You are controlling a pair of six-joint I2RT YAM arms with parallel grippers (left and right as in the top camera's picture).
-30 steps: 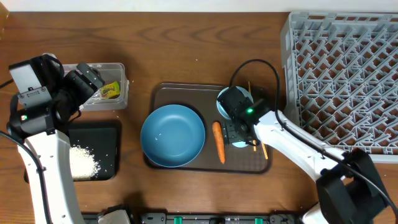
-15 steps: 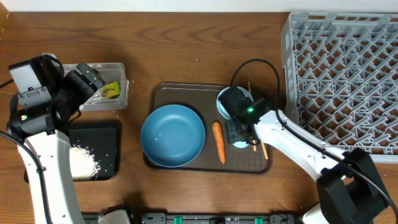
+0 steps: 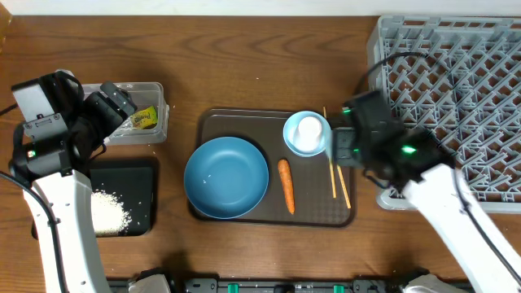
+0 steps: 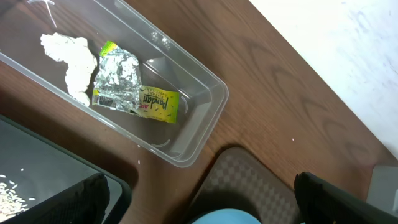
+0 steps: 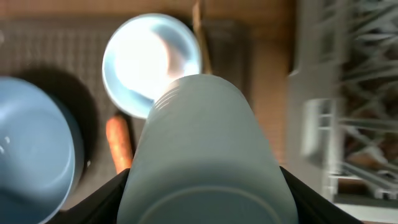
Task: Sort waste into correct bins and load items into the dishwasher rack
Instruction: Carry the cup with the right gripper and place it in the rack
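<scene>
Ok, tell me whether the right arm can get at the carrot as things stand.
Probably not yet. The carrot lies bare on the brown tray, nothing over it, but the right claw is full, shut on a pale-blue cup.

Both arms are the same build: the left arm (image 3: 61, 220) and the right arm (image 3: 456, 216) have long white links with chunky black joint housings. Left one carries a white boxy block (image 3: 37, 106) near its wrist, and each has a tiny green light (image 3: 31, 153) glowing. Thin black cable (image 3: 383, 63) loops off the right wrist. Jaws are plain matte black on both
</scene>
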